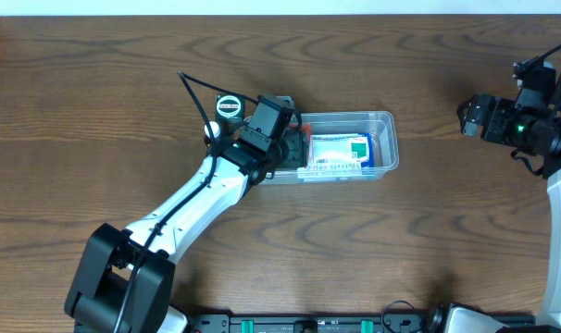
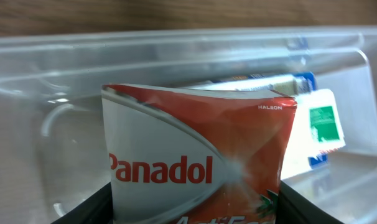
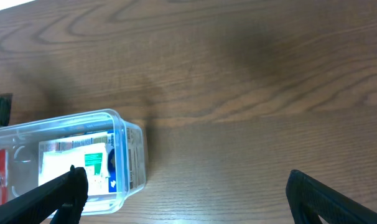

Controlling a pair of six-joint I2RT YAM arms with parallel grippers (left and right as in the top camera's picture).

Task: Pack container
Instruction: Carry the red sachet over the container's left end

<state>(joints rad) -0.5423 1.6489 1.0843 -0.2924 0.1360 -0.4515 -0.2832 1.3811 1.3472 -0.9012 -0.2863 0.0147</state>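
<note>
The clear plastic container [image 1: 384,129] sits mid-table and holds a white carton with green and blue print [image 1: 341,154]. It also shows in the left wrist view [image 2: 45,74] and the right wrist view [image 3: 123,130]. My left gripper [image 1: 285,139] is at the container's left end, shut on a red-and-white Panadol box [image 2: 195,162], holding it upright inside the container, in front of the white carton [image 2: 322,127]. My right gripper [image 3: 182,199] is open and empty, raised at the far right [image 1: 479,116], well away from the container.
A small square dark green object with a round white label [image 1: 228,106] lies just left of the container, behind my left arm. Bare wood table [image 1: 123,74] lies all around; its front edge has a black rail [image 1: 308,324].
</note>
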